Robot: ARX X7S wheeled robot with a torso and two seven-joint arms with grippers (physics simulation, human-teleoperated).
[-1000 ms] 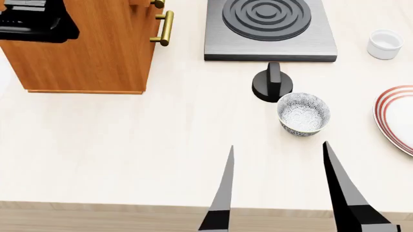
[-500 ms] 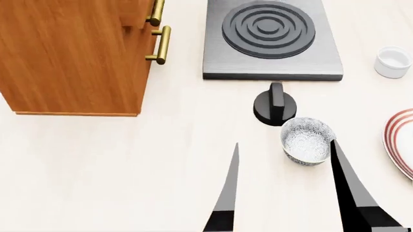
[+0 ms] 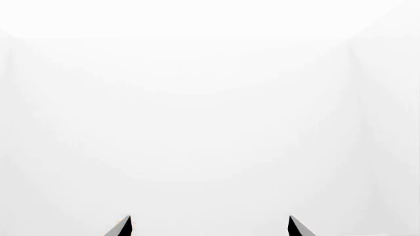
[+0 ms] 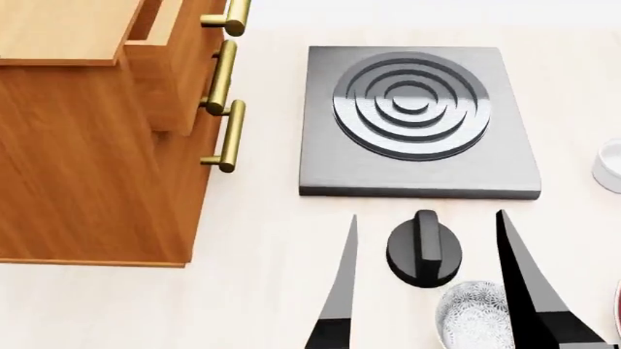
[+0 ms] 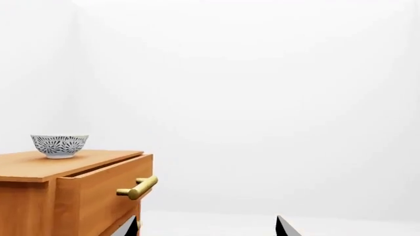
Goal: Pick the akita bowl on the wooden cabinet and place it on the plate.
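the step in hand is the approach: nothing has been picked up yet. the akita bowl (image 5: 60,146) named in the task stands upright on the top of the wooden cabinet (image 4: 92,167), near its rear edge as the right wrist view shows it, well apart from both arms. in the head view the bowl on the cabinet top is out of frame; only the cabinet's front corner, a partly open top drawer and its brass handles (image 4: 225,138) show at about 10 o'clock.

a second patterned bowl (image 4: 478,317) sits on the table at about 5 o'clock, just below the black knob (image 4: 424,249) and in front of the stove (image 4: 417,120). it is not on the cabinet, so i judge it is not the target.

the right gripper (image 4: 427,280) has its fingers spread wide and empty, tips pointing toward the stove. the left gripper (image 3: 208,227) shows only two tips set apart against blank white, also open and holding nothing.

the plate is almost out of view at the right edge of the head view, too little to place.

next, i judge, the right arm needs to rise and swing toward 10 o'clock, bringing the open fingers level with the cabinet top and around the bowl's rim.
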